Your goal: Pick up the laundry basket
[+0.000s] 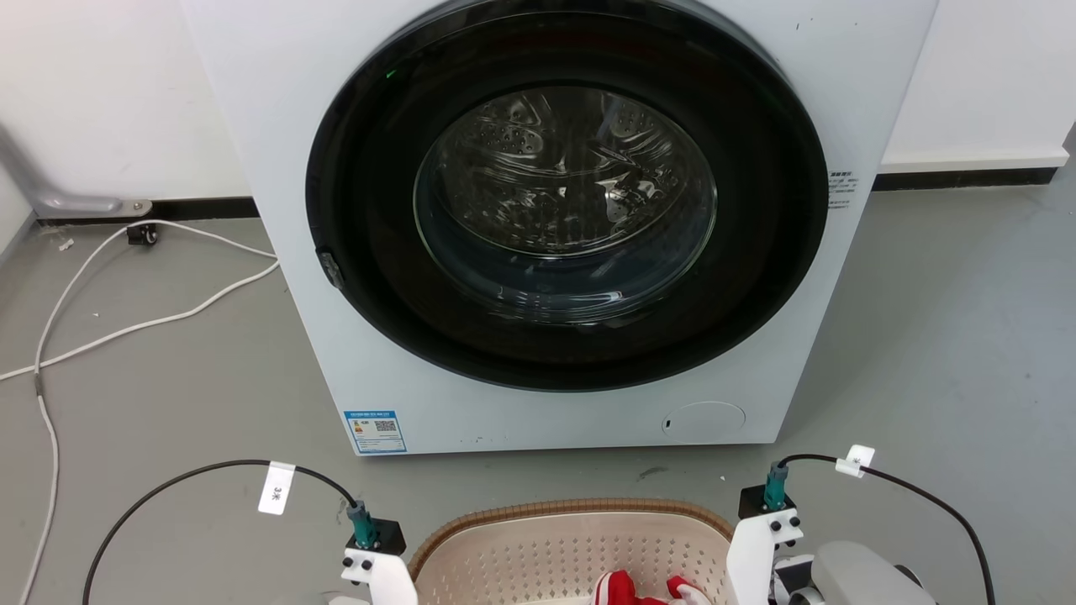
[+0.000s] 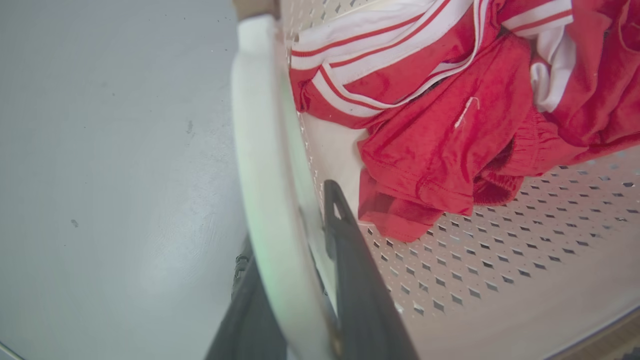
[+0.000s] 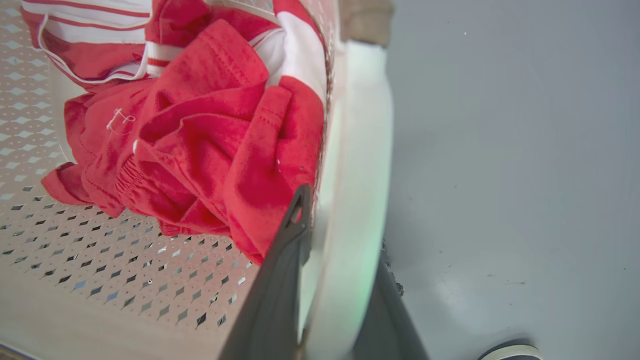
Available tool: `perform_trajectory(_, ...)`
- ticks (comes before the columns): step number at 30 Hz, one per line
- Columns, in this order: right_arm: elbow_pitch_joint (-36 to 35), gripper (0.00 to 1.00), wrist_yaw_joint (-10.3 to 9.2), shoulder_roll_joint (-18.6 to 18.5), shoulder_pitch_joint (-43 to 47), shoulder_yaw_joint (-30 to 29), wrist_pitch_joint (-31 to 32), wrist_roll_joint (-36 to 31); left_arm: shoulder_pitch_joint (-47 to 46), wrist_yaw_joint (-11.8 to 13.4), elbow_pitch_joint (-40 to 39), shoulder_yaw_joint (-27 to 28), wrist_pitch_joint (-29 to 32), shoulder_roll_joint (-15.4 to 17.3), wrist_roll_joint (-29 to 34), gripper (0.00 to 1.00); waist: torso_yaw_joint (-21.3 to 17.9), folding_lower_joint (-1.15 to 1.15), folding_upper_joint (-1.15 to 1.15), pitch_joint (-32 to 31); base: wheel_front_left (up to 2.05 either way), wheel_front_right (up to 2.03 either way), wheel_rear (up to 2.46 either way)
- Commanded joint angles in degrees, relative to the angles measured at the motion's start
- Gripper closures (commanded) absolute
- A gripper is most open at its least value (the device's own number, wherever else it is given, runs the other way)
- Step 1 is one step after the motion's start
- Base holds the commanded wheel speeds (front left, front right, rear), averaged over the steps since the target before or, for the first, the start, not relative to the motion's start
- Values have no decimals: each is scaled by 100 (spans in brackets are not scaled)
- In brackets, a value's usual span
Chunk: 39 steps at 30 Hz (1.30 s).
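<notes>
Though cream and perforated, laundry basket (image 1: 572, 546) with brown woven rim

We see bright, even, soft light with only faint shadows. The door glass (image 1: 565, 202) carries glints. In our wrist views the near basket handle (image 2: 265, 175) is blurred, and the floor (image 2: 100, 150) shows a pale sheen.
</notes>
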Motion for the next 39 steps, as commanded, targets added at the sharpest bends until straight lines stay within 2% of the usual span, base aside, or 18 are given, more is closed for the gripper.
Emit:
perform_trajectory(1,14,100,-13,-176,-43,48,25,-11,-48,16,47,-47,74,167,20,100,-5,0,0,-1,0,0,0)
perform_trajectory(39,96,100,-13,-177,-192,257,117,242,-276,16,32,-245,359,255,-177,100,12,0,0,30,0,0,0)
